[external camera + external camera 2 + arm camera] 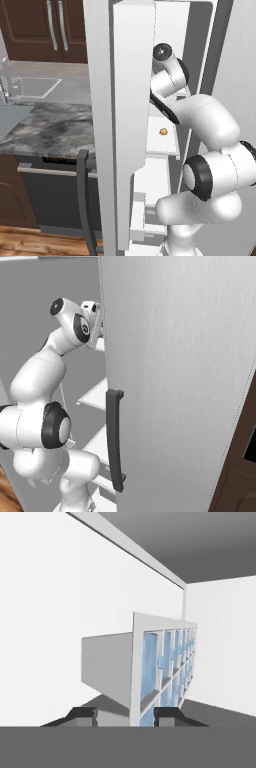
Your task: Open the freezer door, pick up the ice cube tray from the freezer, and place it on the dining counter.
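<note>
Gridded ice cube tray [165, 667] (pale blue cubes) between gripper [125, 716] tips

Hidden / cut off
Small round brown item [163, 131] too tiny to ID; white-grey ice cube tray [165, 667] bottom cut off.

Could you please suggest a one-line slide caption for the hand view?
Inside the white freezer, the fingers straddle the near edge of the ice cube tray, its blue cubes showing.
</note>
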Controlling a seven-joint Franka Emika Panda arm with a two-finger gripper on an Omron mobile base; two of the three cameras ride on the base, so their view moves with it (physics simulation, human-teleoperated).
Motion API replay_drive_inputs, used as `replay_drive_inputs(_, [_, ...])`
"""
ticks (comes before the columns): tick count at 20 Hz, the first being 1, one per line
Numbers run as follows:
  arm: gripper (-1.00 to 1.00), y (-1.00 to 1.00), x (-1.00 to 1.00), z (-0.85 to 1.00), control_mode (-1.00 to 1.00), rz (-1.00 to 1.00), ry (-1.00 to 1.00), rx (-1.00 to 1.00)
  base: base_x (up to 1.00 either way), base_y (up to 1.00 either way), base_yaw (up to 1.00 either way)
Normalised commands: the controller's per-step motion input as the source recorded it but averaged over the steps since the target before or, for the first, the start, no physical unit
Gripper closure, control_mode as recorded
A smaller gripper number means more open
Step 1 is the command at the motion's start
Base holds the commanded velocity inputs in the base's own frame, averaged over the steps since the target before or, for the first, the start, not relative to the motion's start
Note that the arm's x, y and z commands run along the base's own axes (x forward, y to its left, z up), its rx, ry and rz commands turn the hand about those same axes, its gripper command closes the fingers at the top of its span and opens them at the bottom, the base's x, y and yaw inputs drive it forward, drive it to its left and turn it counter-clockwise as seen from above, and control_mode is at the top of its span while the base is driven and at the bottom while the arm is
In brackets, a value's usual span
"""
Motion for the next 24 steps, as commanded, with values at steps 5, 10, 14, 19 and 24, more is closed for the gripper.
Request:
replay_drive_inputs(5, [1.0, 0.0, -0.1, 0.03, -1.0, 0.0, -0.21, 0.0, 0.0, 0.0, 0.0])
replay_drive_inputs(10, [1.0, 0.0, -0.12, 0.15, -1.0, 0.0, -0.12, 0.0, 0.0, 0.0, 0.0])
replay_drive_inputs(14, [1.0, 0.0, -0.21, 0.35, -1.0, 0.0, 0.0, 0.0, 0.0, 0.0, 0.0])
replay_drive_inputs(19, [1.0, 0.04, -0.36, 0.52, -1.0, 0.0, 0.09, 0.0, 0.0, 0.0, 0.0])
replay_drive_inputs(24, [1.0, 0.09, -0.45, 0.36, -1.0, 0.0, 0.13, 0.0, 0.0, 0.0, 0.0])
